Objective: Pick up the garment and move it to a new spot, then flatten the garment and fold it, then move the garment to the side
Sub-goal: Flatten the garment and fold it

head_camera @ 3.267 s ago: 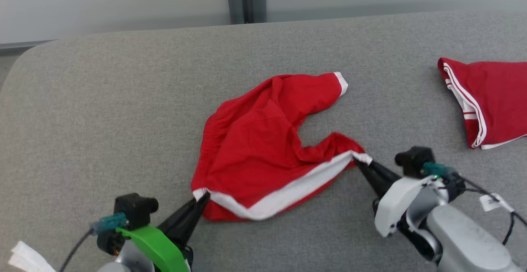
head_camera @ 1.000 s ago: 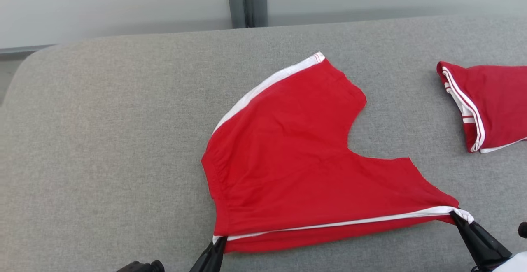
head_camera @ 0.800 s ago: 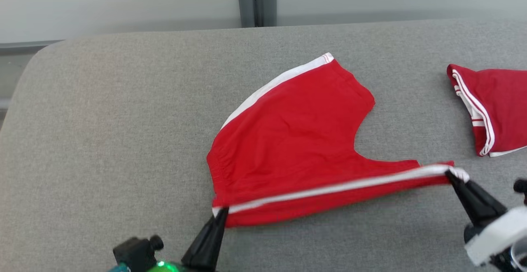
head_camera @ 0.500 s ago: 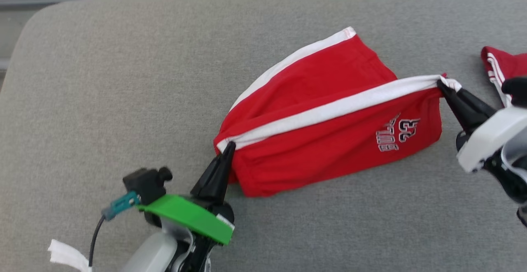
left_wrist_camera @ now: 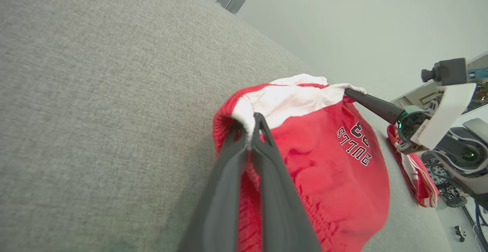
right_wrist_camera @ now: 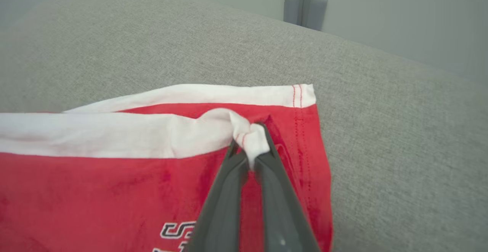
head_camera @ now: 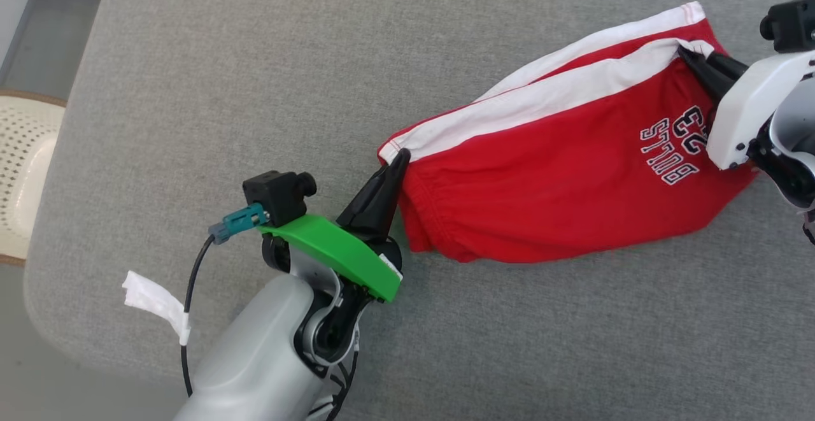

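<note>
The red shorts with white side stripes (head_camera: 560,185) lie doubled over on the grey fabric-covered desk (head_camera: 255,58), well in from its left edge. The lower layer is mostly hidden, with its white stripe and a little red showing. The print reads "BULLS 23" (head_camera: 675,144), upside down in the head view. The left gripper (head_camera: 398,156) pinches the waistband corner. The right gripper (head_camera: 684,51) pinches the bunched white hem — its arm is cut off at the frame.

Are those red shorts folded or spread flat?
Folded in half: the red shorts lie doubled, two white stripes nearly aligned, left end effector and right end effector pinching the top layer's corners.
</note>
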Robot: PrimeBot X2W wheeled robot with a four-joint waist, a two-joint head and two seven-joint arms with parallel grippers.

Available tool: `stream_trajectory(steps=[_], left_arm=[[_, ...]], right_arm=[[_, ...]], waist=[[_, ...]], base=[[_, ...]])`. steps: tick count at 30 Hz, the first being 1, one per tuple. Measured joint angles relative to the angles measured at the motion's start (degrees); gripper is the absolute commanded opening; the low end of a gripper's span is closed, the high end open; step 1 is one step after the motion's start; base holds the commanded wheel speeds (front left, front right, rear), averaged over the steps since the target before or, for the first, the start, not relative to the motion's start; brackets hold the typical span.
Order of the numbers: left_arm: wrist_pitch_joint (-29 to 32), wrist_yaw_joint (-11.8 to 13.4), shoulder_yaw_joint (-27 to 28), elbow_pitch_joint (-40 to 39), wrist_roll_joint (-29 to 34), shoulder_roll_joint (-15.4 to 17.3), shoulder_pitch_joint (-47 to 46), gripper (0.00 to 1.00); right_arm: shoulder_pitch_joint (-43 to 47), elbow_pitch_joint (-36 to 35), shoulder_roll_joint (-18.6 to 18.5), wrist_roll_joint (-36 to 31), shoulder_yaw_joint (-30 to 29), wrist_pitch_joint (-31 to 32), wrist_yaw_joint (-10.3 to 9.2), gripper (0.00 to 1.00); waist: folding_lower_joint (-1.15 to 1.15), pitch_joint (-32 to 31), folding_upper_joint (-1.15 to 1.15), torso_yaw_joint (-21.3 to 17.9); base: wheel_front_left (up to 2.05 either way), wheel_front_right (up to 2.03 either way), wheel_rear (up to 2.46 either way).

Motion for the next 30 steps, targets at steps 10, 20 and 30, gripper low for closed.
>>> stream_trajectory(steps=[10,20,30], left_arm=[[-1.5,-0.6,-1.5,2.3,0.0,-1.9,-4.2,0.00],[-3.8,-0.7,-0.4,3.4,0.0,-2.2,-5.2,0.00],[-3.2,-0.3,-1.7,4.2,-0.1,-2.0,-4.1,1.00]], right_arm=[[-8.3,5.8,-1.5,0.8,3.1,-1.1,0.00,0.00],[-11.4,8.1,-1.9,1.6,5.9,-3.4,0.00,0.00],[-12.8,9.6,-1.2,2.6,8.9,-3.9,0.00,1.00]], waist=[[0.00,3.7,0.00,2.4],[0.00,5.1,0.00,2.4],[0.00,4.4,0.00,1.3]], base=[[0.00,0.00,0.00],[0.00,0.00,0.00],[0.00,0.00,0.00]])
